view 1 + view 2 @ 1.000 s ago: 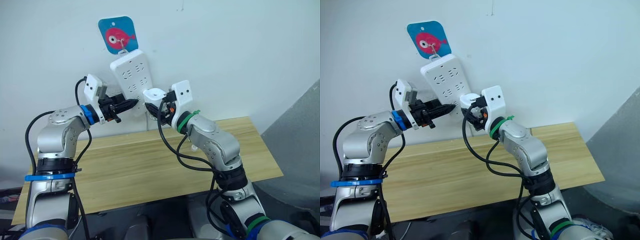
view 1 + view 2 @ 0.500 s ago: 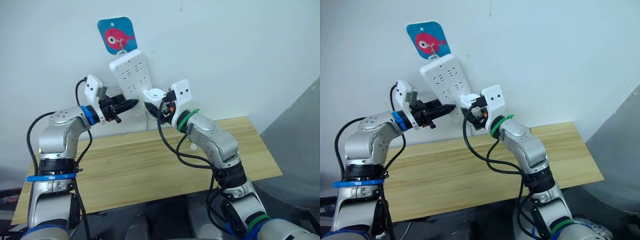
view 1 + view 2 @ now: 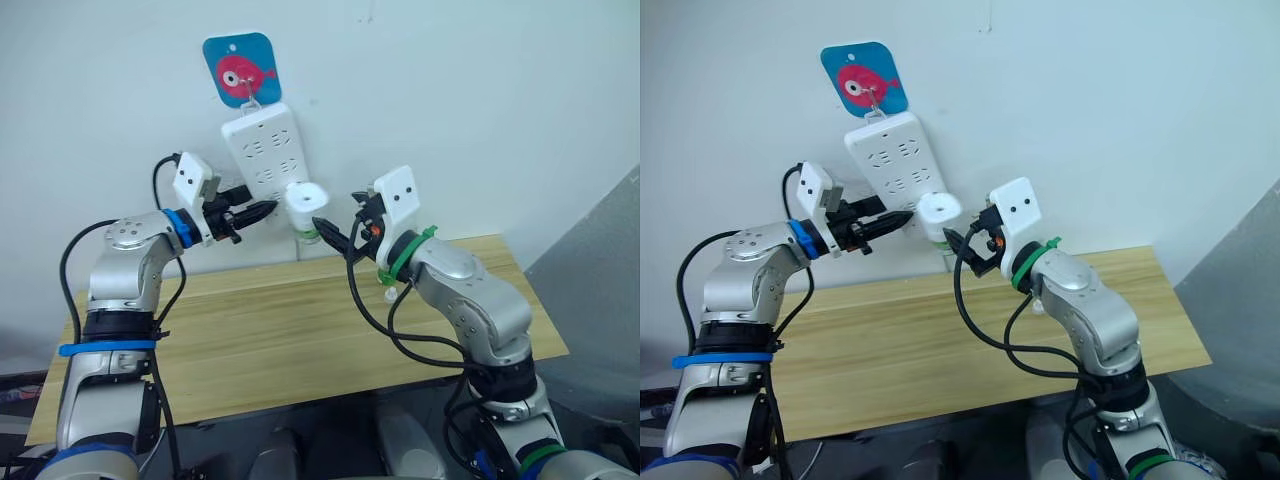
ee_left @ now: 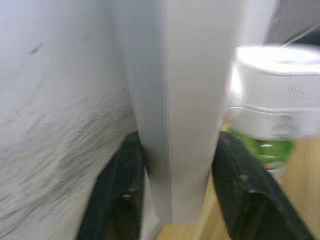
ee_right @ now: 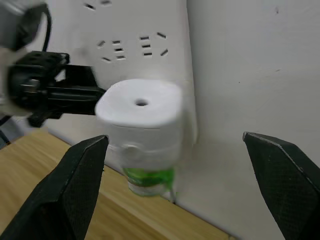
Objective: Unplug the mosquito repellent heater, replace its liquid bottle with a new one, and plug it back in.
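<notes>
I see the mosquito repellent heater [image 5: 140,112] plugged into the power strip [image 3: 262,150], left gripper [image 4: 172,200] opening around the strip's edge, right gripper [image 5: 175,150] wide apart, so the plugging is done.

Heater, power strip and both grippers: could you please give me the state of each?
mosquito repellent heater: plugged into the strip, green bottle attached.
power strip: hanging on the wall hook.
left gripper: opening around the strip's edge.
right gripper: open, short of the heater.
</notes>
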You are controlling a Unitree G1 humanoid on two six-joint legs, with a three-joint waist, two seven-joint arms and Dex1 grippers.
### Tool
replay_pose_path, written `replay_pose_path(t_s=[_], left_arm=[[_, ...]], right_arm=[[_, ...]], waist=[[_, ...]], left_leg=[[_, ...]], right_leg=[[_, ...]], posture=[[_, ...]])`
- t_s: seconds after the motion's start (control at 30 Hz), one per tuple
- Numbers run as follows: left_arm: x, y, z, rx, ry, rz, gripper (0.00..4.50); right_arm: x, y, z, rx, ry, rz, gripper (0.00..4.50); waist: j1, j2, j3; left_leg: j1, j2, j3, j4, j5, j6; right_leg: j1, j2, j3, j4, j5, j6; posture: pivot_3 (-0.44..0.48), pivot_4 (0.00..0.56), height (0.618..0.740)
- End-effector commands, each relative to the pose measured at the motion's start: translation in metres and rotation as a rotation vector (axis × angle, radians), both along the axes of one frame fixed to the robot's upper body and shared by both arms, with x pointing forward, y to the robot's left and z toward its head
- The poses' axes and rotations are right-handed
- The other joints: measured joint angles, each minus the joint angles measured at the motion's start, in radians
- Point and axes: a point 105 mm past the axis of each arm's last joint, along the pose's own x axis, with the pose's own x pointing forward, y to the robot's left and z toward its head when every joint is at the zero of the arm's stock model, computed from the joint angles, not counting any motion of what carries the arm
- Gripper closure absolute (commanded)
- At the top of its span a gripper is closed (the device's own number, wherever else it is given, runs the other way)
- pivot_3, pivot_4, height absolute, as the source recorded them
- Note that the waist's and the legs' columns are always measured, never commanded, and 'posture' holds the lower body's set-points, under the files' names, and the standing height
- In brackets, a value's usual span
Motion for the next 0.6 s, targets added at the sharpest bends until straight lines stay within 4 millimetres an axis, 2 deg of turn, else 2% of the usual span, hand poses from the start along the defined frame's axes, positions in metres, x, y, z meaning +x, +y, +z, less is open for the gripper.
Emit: replay_pose_path(t_s=[0.03, 0.1, 0.23, 0.33, 0.43, 0.5, 0.6], left_arm=[[0.001, 0.019, 0.018, 0.039, -0.096, 0.074, 1.03], [-0.003, 0.027, 0.018, 0.050, -0.101, 0.086, 0.46], [-0.018, 0.047, 0.016, 0.077, -0.091, 0.114, 0.46], [-0.035, 0.057, 0.007, 0.161, -0.058, 0.086, 0.46], [-0.060, 0.057, -0.008, 0.250, 0.009, -0.016, 0.43], [-0.083, 0.046, -0.020, 0.302, 0.073, -0.143, 0.43], [-0.107, 0.029, -0.026, 0.284, 0.122, -0.227, 0.43]], right_arm=[[-0.016, 0.002, 0.013, 0.023, -0.055, 0.075, 0.00], [-0.020, 0.001, 0.010, 0.004, -0.059, 0.096, 0.00], [-0.026, 0.001, 0.009, -0.033, -0.095, 0.145, 0.00], [-0.031, 0.004, 0.009, -0.039, -0.112, 0.190, 0.00], [-0.035, 0.009, 0.005, -0.054, -0.117, 0.239, 0.60], [-0.038, 0.014, 0.001, -0.075, -0.123, 0.273, 1.33], [-0.039, 0.019, -0.003, -0.097, -0.131, 0.289, 2.44]], waist=[[0.002, 0.000, 0.000], [0.002, 0.000, 0.000], [-0.004, 0.000, 0.000], [0.004, 0.000, 0.000], [0.009, 0.000, 0.000], [0.018, 0.000, 0.000], [0.042, 0.000, 0.000]], left_leg=[[0.000, 0.000, 0.000, 0.000, 0.000, 0.000], [-0.001, 0.000, 0.000, 0.000, 0.000, 0.000], [0.000, 0.000, 0.001, 0.000, 0.000, 0.000], [0.001, 0.001, 0.000, -0.002, 0.000, 0.000], [0.000, 0.000, 0.000, -0.003, 0.000, 0.000], [-0.001, -0.001, 0.000, -0.004, 0.000, 0.000], [-0.001, -0.001, 0.001, -0.004, 0.000, 0.000]], right_leg=[[0.000, 0.000, 0.000, 0.000, 0.000, 0.000], [0.000, -0.001, 0.000, -0.001, 0.000, 0.000], [0.000, 0.000, 0.001, 0.000, 0.000, 0.000], [-0.001, 0.000, 0.000, 0.000, -0.001, -0.002], [-0.001, -0.001, -0.001, -0.001, -0.001, -0.002], [-0.001, -0.003, 0.000, -0.002, -0.001, -0.002], [-0.001, -0.003, 0.000, -0.004, -0.001, -0.002]], posture=[[-0.164, 0.158, 0.734], [-0.157, 0.158, 0.734], [-0.138, 0.160, 0.734], [-0.119, 0.160, 0.734], [-0.100, 0.160, 0.734], [-0.088, 0.159, 0.734], [-0.075, 0.159, 0.734]])
